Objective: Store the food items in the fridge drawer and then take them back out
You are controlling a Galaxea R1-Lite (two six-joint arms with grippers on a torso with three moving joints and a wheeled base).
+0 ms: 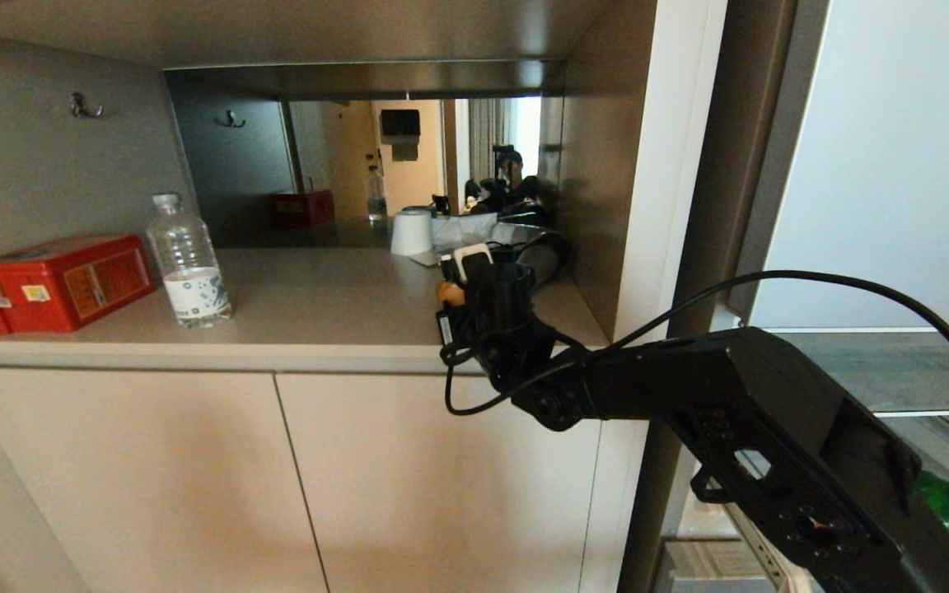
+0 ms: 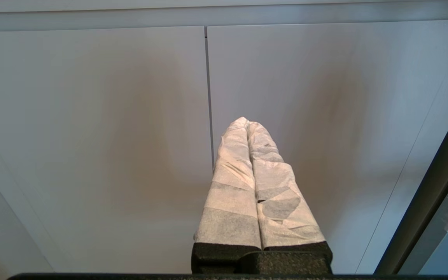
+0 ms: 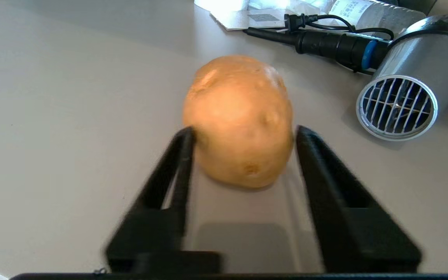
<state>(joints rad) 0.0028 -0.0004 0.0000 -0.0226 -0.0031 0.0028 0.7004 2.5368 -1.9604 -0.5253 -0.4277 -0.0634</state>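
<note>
A tan oval potato (image 3: 239,116) lies on the beige counter (image 3: 72,116), near its right end in the head view (image 1: 447,292). My right gripper (image 3: 243,132) reaches over the counter edge (image 1: 465,276), with a black finger pressed to each side of the potato, which still rests on the surface. Low in the open fridge at the right, behind my right arm, shows a patch of glossy green (image 1: 940,498), seemingly the bell pepper. The fridge drawer itself cannot be made out. My left gripper (image 2: 247,122) is shut, its white-wrapped fingers together in front of the cabinet doors.
A grey hair dryer (image 3: 406,89) and its black plug and cable (image 3: 325,41) lie just beyond the potato. A white cup (image 1: 413,232) stands by the mirror. A water bottle (image 1: 189,263) and a red box (image 1: 58,280) sit at the counter's left end.
</note>
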